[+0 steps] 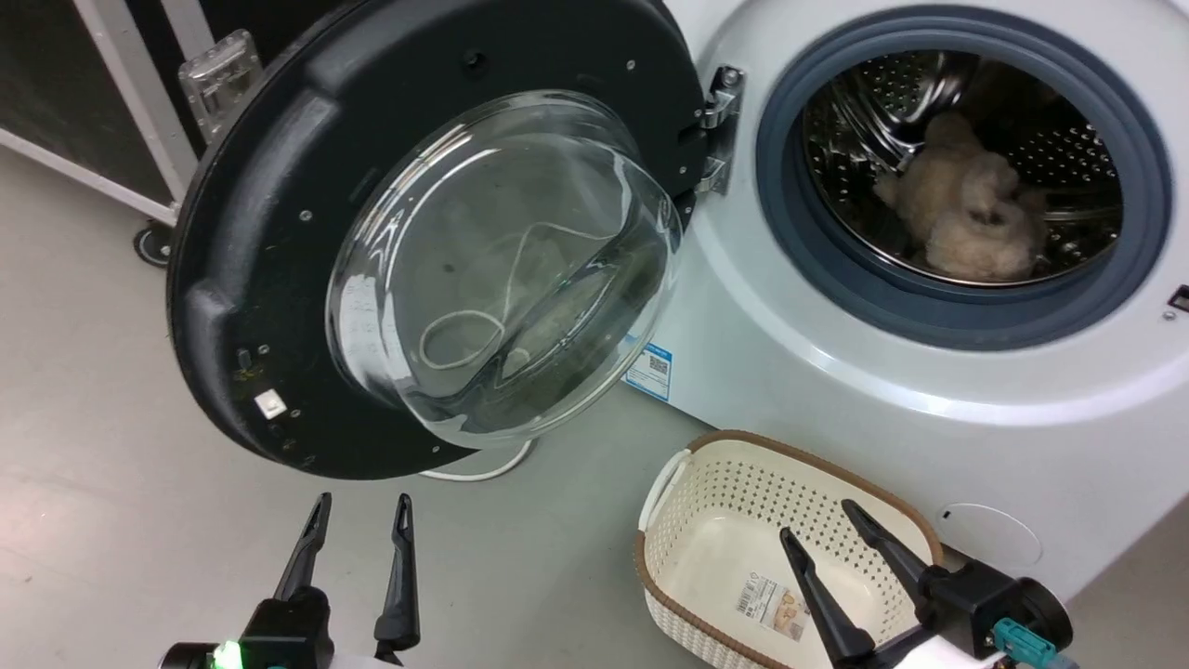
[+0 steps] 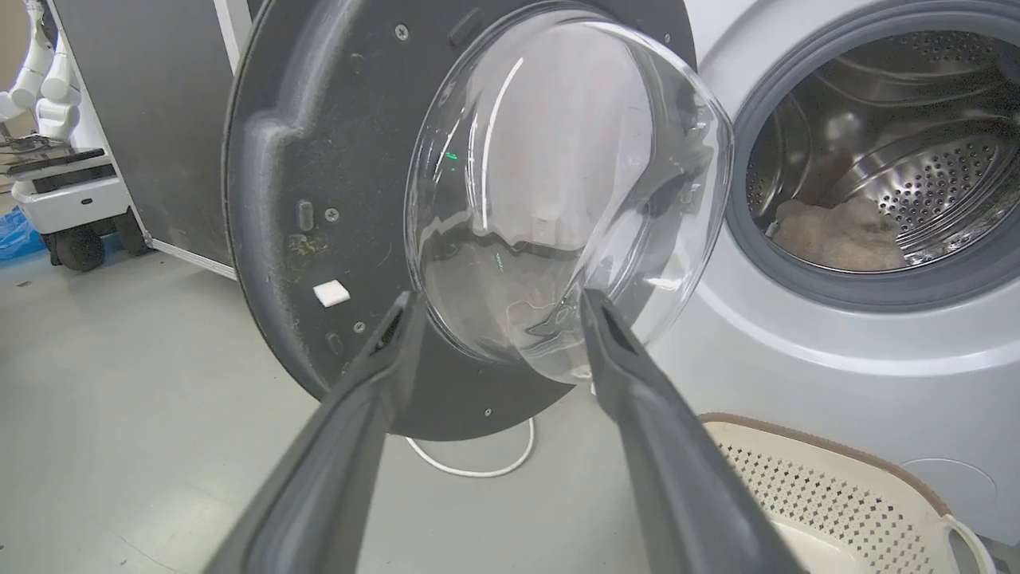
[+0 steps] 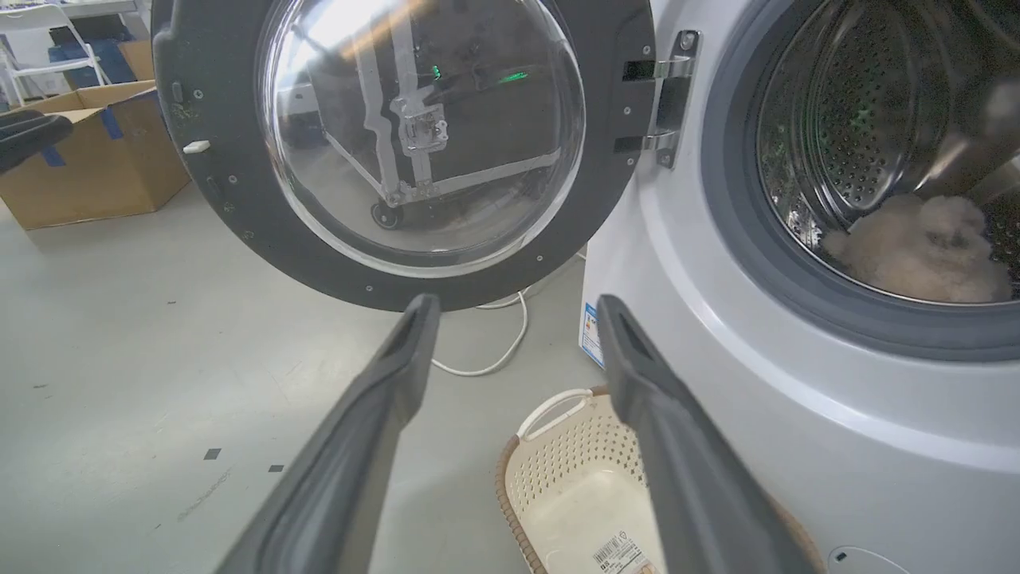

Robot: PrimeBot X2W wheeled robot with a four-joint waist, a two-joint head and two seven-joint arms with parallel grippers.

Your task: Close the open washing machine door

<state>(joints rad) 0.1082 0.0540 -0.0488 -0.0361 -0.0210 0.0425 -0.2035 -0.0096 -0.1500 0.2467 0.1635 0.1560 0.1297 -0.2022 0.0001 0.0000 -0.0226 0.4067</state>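
The washing machine door [image 1: 279,232] [image 2: 319,199] [image 3: 223,199] stands swung wide open to the left on its hinge [image 1: 720,121], its clear glass bowl [image 1: 502,269] bulging toward me. The white washing machine [image 1: 836,353] [image 2: 797,359] [image 3: 717,335] shows its steel drum with a fluffy beige item [image 1: 966,218] inside. My left gripper [image 1: 362,506] [image 2: 494,307] is open and empty, just below the door's lower rim. My right gripper [image 1: 822,518] [image 3: 518,307] is open and empty above the basket.
A cream perforated laundry basket [image 1: 669,567] [image 3: 550,470] sits on the floor against the washer's front. A white cable [image 2: 478,466] lies under the door. A black wheeled case [image 1: 111,102] stands behind the door, and a cardboard box [image 3: 96,159] is farther left.
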